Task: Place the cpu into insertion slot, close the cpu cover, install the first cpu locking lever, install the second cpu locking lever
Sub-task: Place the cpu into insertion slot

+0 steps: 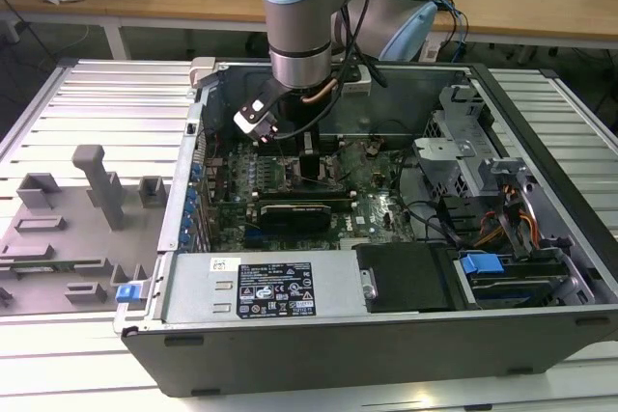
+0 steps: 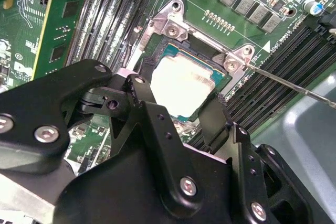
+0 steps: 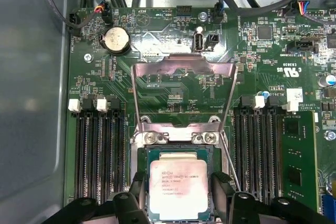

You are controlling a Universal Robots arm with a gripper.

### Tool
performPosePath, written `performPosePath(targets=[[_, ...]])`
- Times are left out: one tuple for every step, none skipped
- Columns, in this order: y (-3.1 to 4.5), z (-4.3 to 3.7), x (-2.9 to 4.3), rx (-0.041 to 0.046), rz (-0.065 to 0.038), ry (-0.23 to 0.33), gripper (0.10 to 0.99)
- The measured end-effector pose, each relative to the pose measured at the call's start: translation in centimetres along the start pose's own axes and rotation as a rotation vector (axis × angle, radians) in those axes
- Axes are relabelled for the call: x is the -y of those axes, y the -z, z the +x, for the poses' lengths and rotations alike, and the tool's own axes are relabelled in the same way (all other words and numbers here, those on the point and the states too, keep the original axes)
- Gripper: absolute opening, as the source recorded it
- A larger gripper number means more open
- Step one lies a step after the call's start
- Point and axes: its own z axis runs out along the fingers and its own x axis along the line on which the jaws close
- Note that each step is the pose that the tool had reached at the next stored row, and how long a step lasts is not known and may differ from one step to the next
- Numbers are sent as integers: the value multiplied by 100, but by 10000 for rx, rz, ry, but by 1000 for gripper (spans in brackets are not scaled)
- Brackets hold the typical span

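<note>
The cpu [image 3: 178, 190] [image 2: 181, 85], a pale silver square chip on a green base, lies level in the insertion slot [image 3: 178, 149] on the green board. My black gripper [image 3: 178, 182] [image 2: 176, 103] [image 1: 309, 156] is low over the socket. Its two fingers [image 3: 137, 184] stand against opposite edges of the chip, shut on it. The cpu cover [image 3: 184, 66], a silver frame with a large window, stands tilted up and open on its hinge beyond the socket. A thin wire locking lever [image 2: 294, 85] [image 3: 231, 166] sticks out free beside the socket.
Black memory slots [image 3: 100, 150] [image 3: 260, 145] run along both sides of the socket. The board lies in an open computer case [image 1: 386, 335] with drive bays and cables [image 1: 502, 209] at the exterior view's right. A grey fixture [image 1: 97, 180] stands on the slatted table at the left.
</note>
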Motion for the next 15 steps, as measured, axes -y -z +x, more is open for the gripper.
performPosePath(targets=[[0, 0, 0, 0, 0, 0, 616], [0, 0, 0, 0, 0, 0, 616], [0, 0, -1, 0, 0, -1, 616], [2, 0, -1, 1, 0, -1, 616], [14, 0, -3, 0, 0, -1, 616], [27, 0, -4, 0, 0, 0, 616], [41, 0, -6, 0, 0, -1, 616], [51, 0, -7, 0, 0, -1, 616], [51, 0, -7, 1, -2, 0, 616], [51, 0, -7, 9, -2, -2, 616], [51, 0, -7, 18, 0, -11, 616], [52, -1, -7, 26, 1, -23, 616], [51, 0, -7, 32, 1, -28, 616], [49, 0, -7, 40, 0, -30, 616], [47, 1, -7, 42, -1, -31, 616]])
